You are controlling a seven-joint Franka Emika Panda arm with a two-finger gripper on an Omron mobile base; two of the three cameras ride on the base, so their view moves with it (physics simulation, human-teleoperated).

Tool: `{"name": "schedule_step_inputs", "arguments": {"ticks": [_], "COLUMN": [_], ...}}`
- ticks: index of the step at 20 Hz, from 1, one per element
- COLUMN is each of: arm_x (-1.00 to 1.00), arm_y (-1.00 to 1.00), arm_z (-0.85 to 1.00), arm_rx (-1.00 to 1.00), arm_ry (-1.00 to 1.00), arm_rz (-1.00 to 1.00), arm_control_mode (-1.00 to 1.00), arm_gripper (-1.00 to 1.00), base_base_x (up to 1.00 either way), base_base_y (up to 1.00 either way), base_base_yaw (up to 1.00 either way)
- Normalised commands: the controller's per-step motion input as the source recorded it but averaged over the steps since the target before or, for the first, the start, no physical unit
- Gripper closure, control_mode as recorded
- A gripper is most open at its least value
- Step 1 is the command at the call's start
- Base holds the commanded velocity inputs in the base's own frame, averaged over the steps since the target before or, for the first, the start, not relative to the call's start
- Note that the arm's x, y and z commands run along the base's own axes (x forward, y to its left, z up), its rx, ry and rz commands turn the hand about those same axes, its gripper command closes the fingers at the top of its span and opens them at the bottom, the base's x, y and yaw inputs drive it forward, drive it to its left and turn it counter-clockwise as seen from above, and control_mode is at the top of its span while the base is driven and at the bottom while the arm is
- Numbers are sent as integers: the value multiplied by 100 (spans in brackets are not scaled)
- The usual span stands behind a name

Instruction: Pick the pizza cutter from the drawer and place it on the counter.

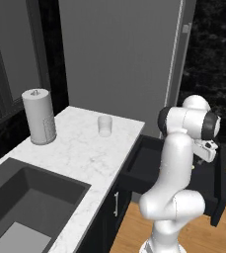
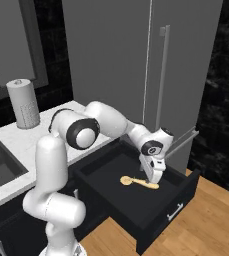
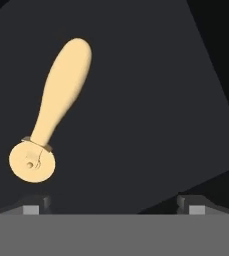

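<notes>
Fingers: the fingers (image 3: pixel 113 204) are spread wide and hold nothing, low over the open drawer (image 2: pixel 106 172).
Pizza cutter: the pizza cutter (image 3: pixel 51 117) lies flat on the drawer floor, toward 10 o'clock of the fingers.
Left to do: grab it, lift it, put it on the bench (image 1: pixel 80 148).
</notes>
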Motion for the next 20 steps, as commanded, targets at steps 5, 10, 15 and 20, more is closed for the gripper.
{"name": "schedule_step_inputs", "arguments": {"ticks": [5, 10, 15, 20], "arm_x": [0, 29, 8, 0], "arm_y": [37, 28, -1, -9], "arm_z": [-17, 0, -19, -33], "arm_rx": [-3, -8, -2, -1], "arm_ry": [-15, 0, 1, -2], "arm_rz": [-21, -23, -4, 1], "arm_control_mode": [-100, -100, -100, -100], "arm_gripper": [-100, -100, -100, -100], "base_base_x": [0, 0, 0, 0], "base_base_y": [0, 0, 0, 0], "base_base_yaw": [0, 0, 0, 0]}}
